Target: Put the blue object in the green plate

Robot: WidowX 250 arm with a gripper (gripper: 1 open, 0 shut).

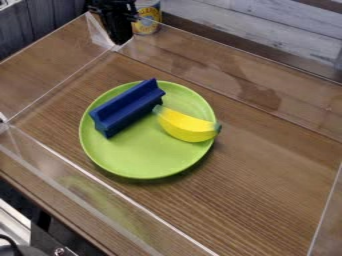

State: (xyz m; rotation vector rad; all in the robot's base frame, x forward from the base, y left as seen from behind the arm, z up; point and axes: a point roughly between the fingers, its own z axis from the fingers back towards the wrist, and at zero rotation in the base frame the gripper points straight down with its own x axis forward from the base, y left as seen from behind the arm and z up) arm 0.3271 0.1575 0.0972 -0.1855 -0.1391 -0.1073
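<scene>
The brown wooden desk (254, 150) had clear walls around it. The blue block (128, 106) already lay on the green plate (134, 160), beside a yellow toy banana (187, 125), so the job looked done. The tool (118, 28) was shut and empty, far back, with lots of free room.

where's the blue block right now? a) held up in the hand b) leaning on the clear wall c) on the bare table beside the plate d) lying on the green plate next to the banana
d: the blue block lies on the green plate, just left of the yellow banana, while the hand is up at the far corner, away from it.
</scene>
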